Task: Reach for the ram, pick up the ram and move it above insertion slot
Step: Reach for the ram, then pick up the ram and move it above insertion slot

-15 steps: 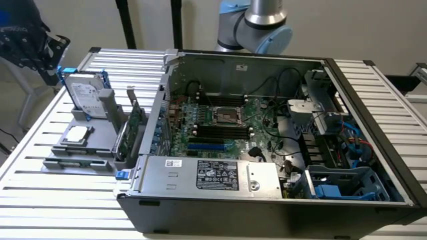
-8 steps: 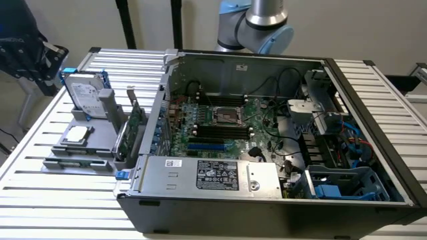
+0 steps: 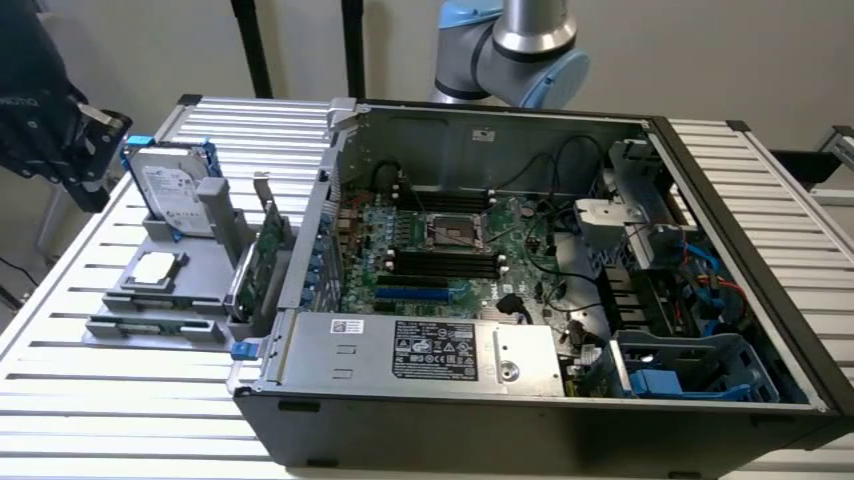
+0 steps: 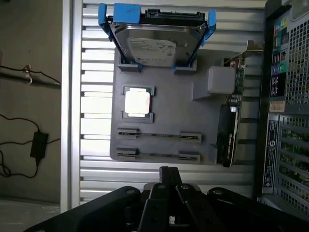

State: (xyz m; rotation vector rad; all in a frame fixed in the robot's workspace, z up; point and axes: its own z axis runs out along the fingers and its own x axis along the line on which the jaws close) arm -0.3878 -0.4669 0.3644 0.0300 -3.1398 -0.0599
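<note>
ram (image 4: 160, 135): thin stick on edge between two grey clips on the tray, untouched; count two, second stick (image 4: 159, 155) in the row just beside, nearer the gripper
gripper (image 4: 169, 170): one, fingers pressed together, holding nothing, near the tray edge by the ram rows
tray (image 4: 193, 121): one, grey, on slatted table
cpu (image 4: 137, 102): one, lying flat
hard drive (image 4: 154, 46): one, blue bracket
expansion card (image 4: 229, 130): one, beside case
computer case (image 3: 534, 400): one, open

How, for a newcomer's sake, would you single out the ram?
Left of the case in the exterior view sits a grey tray. The ram stands at its edge farthest from the drive: a long thin stick, unlike the square CPU.
</note>
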